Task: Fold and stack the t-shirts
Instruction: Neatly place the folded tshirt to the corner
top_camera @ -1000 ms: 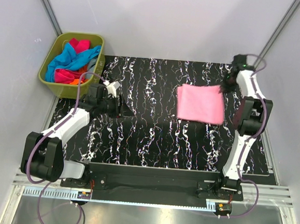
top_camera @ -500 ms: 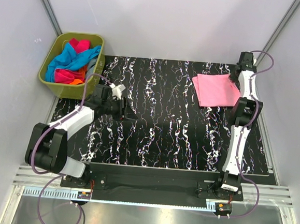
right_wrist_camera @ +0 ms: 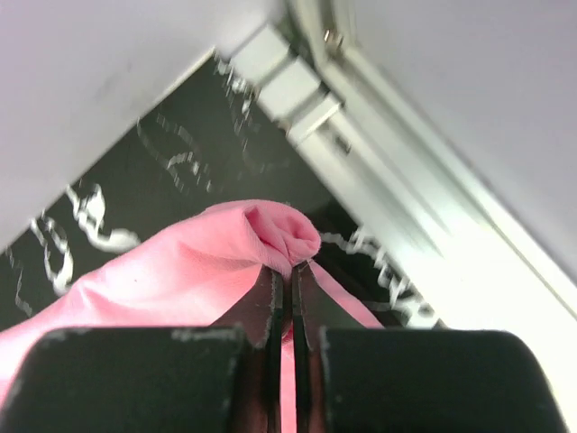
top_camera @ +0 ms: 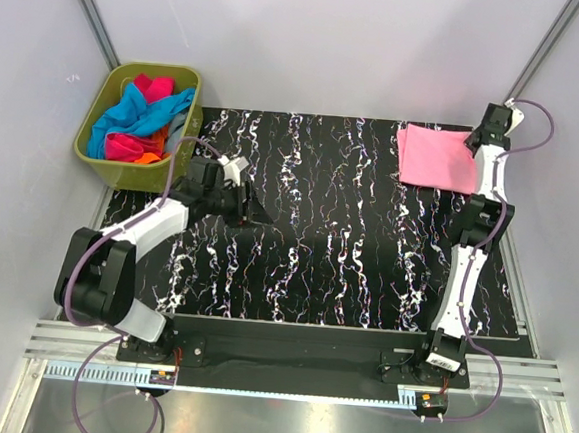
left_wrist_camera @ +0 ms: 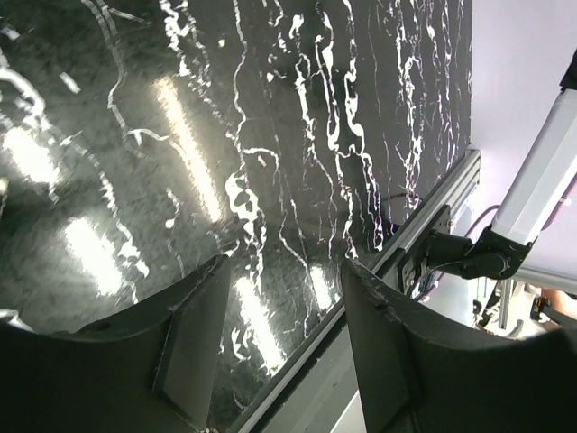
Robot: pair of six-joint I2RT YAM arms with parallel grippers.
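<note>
Pink t-shirt [top_camera: 434,160] pinched by right gripper [right_wrist_camera: 288,271] beside wall [top_camera: 578,119]; left gripper [left_wrist_camera: 284,271] gapes near bin [top_camera: 122,172].

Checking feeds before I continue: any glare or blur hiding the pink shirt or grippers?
Left wrist: glare streaks on the glossy table, left gripper sharp. Right wrist: background blurred, but the light pink t-shirt in the right gripper is clear. Top external: evenly lit.

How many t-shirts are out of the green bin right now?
1. The light pink t-shirt lies at the far right corner of the table, pinched in the right gripper. Other shirts are heaped in the olive-green bin, some maybe hidden.
</note>
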